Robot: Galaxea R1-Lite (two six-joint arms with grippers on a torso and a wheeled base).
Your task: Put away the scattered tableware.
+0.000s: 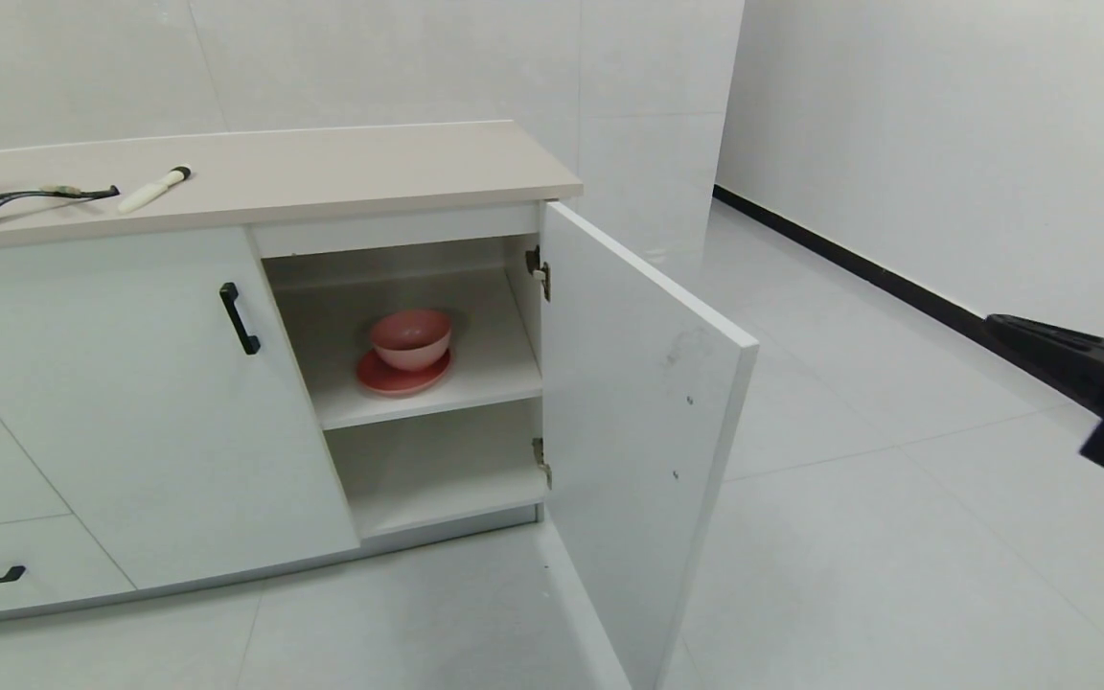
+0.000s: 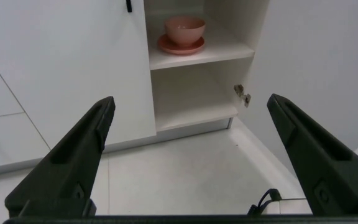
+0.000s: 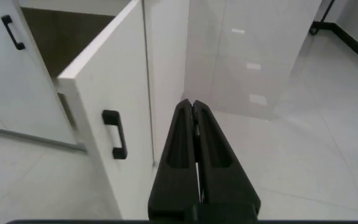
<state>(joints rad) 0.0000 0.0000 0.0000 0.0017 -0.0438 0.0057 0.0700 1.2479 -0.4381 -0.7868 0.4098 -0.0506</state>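
Tableware not yet stowed lies on the countertop (image 1: 322, 168): a black ladle (image 1: 25, 199) and, near it, a white-handled utensil (image 1: 154, 189), possibly a knife. Both are judged light, rigid and smooth. Each is best gripped across the mid-handle, since little height is offered by a flat-lying shaft. A pink bowl (image 1: 410, 337) is seated on a red plate (image 1: 399, 379) on the upper shelf (image 1: 485, 369) of the open cabinet (image 1: 389, 230). On the left gripper (image 2: 191, 102) the jaws are set wide apart; on the right gripper (image 3: 193, 106) they are pressed together. The utensil's dark tip cannot be identified, and a dark object is cut off at the countertop's left edge.
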